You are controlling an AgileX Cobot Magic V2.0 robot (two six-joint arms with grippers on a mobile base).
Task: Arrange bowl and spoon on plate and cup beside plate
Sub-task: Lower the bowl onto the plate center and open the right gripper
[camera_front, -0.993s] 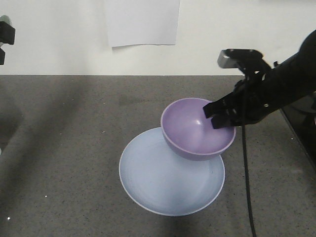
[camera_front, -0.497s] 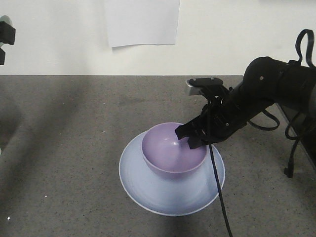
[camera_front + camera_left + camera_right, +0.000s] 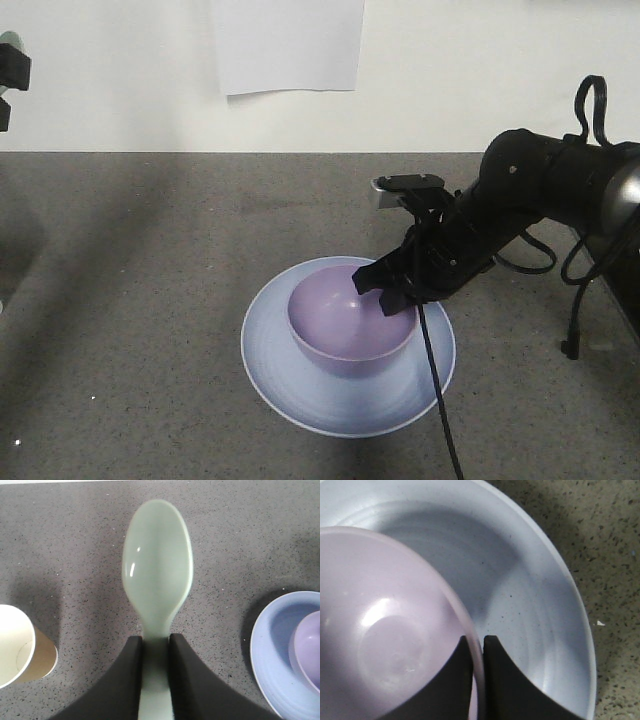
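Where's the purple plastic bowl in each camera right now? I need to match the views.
Exterior front-facing: round lavender-purple plastic bowl lower centre, on the round, shallow pale bluish-lavender plate.
Left wrist: a sliver at the right edge, inside the plate.
Right wrist: fills the left half, rim pinched by the right hand.
Shared landmark: the plate, in all three.

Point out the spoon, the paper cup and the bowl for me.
spoon (image 3: pixel 157 560): left wrist view, on its scoop.
paper cup (image 3: pixel 12 647): left wrist view, on its white inside.
bowl (image 3: pixel 335 320): front view, on its inner floor.
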